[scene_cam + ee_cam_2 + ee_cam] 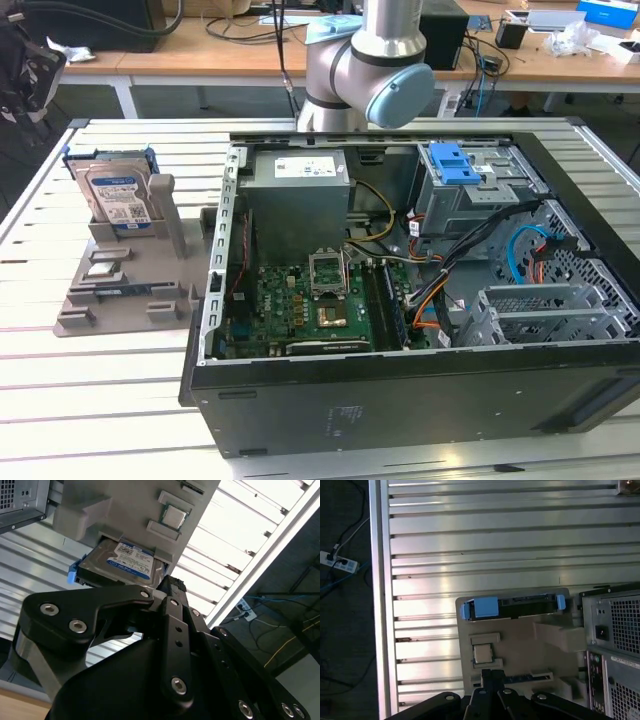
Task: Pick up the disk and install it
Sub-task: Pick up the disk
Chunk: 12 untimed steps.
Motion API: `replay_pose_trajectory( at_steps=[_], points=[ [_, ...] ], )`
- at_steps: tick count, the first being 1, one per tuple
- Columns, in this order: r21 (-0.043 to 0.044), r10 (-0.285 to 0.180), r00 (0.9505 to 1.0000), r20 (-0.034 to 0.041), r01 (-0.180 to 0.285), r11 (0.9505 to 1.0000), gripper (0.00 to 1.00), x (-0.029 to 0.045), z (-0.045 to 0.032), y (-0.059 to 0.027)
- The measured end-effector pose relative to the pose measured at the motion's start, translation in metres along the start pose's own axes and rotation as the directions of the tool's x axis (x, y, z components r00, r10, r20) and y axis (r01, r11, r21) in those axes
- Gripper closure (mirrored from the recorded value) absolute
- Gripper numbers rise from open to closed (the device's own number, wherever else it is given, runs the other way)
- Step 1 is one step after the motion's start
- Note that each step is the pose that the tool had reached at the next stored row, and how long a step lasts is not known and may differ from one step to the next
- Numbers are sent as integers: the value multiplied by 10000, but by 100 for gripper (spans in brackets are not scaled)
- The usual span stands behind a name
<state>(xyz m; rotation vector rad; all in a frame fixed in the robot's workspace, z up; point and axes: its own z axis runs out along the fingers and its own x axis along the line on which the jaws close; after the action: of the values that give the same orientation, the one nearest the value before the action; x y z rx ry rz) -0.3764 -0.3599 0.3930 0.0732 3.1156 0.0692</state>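
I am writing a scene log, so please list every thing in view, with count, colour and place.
slatted metal table: one, silver, under everything
open black metal computer case: one, black, on the table
grey plastic holder block: one, grey, on the table beside the case
flat rectangular silver disk in a blue plastic frame: one, silver and blue, upright in the holder
small square silver chip: one, silver, on the holder
grey metal power-supply box: one, grey, inside the case
green circuit board: one, green, inside the case
blue plastic latch: one, blue, inside the case
robot arm: one, grey and pale blue, behind the case
black gripper: one, black, shut, near the holder, empty
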Motion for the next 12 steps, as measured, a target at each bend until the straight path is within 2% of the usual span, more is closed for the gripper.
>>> replay_pose_trajectory(
  at_steps=[6, 7, 9, 11, 12],
  points=[
    [-20, -811, 9967, -35, 811, 9967, 90, -1, 0, -1],
    [-26, -1003, 9949, -44, 1003, 9950, 90, -1, 0, -1],
    [-43, -1600, 9871, -69, 1600, 9871, 90, -1, 0, -1],
    [-50, -1823, 9832, -78, 1822, 9832, 90, -1, 0, -1],
    [-56, -2014, 9795, -85, 2014, 9795, 90, -1, 0, -1]
  ],
)
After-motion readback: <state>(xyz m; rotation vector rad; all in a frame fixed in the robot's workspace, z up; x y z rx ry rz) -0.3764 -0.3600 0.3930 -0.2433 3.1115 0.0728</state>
